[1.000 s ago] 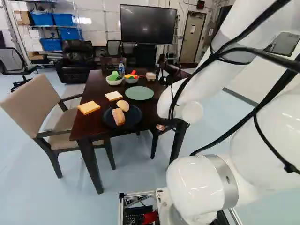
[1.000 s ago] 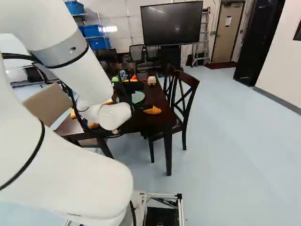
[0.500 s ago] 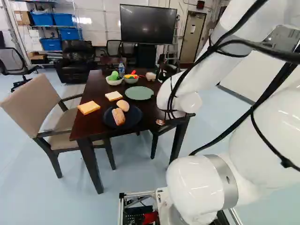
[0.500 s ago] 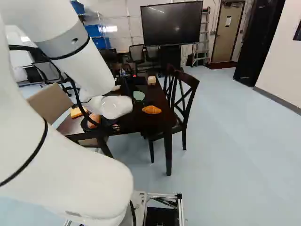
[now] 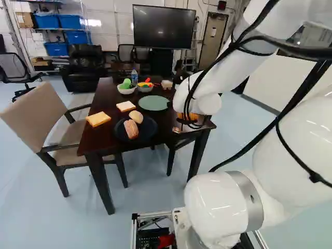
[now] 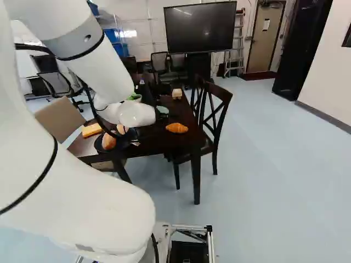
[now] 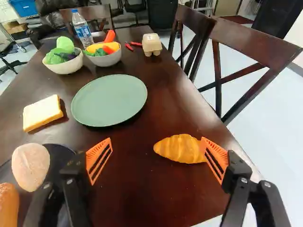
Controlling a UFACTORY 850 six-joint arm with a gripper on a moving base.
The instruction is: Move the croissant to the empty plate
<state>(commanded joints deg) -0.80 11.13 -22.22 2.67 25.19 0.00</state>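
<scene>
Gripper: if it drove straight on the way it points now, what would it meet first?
The gripper would probably meet the tabletop near the croissant first. One orange pad overlaps the croissant's end in the wrist view, so that finger might touch it sooner; depth is unclear.

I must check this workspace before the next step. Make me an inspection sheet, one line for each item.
Surface: dark, glossy table; spills, nothing seen.
Job's things: croissant on the table, near its edge; green plate empty.
Clutter: dark plate with two rolls, two bread slices, two filled bowls, bottle, egg carton, red peppers.
Gripper: open, holding nothing.
Cables: black, looping outside the arm; snags, nothing seen.
Surroundings: beige chair and dark chairs at the table; large screen beyond.
</scene>
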